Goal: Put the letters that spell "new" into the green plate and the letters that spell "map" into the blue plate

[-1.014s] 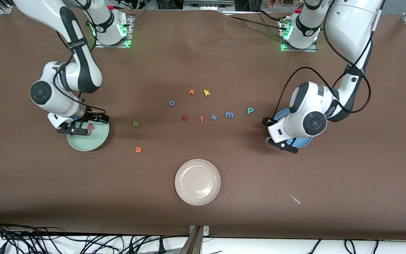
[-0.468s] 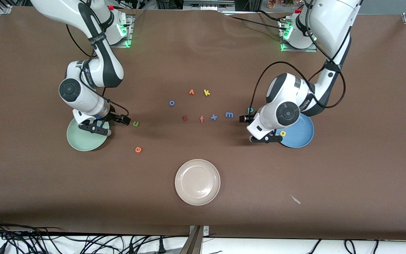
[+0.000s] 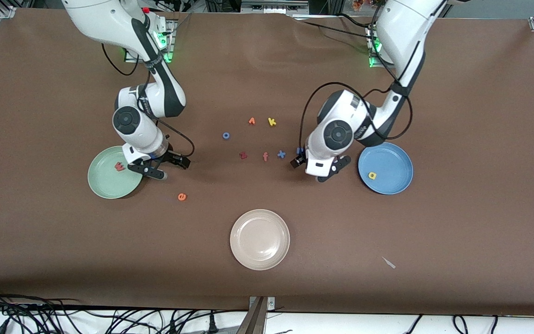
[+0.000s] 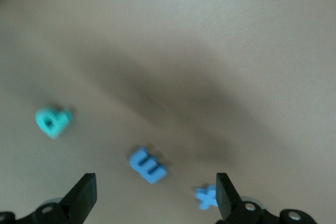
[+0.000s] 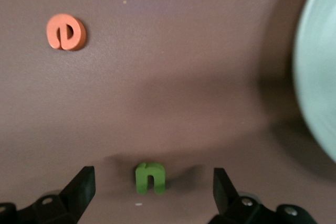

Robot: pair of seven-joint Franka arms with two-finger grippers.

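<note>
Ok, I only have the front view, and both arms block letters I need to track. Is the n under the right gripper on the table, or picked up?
Observer: On the table. The right wrist view shows the olive-green n lying between the open jaws of the right gripper, not gripped.
Operator: And the m by the left arm?
Observer: The blue m lies on the table between the open jaws of the left gripper, untouched.
Operator: The p?
Observer: The teal p lies on the table outside the jaws, apart from the m.
</note>
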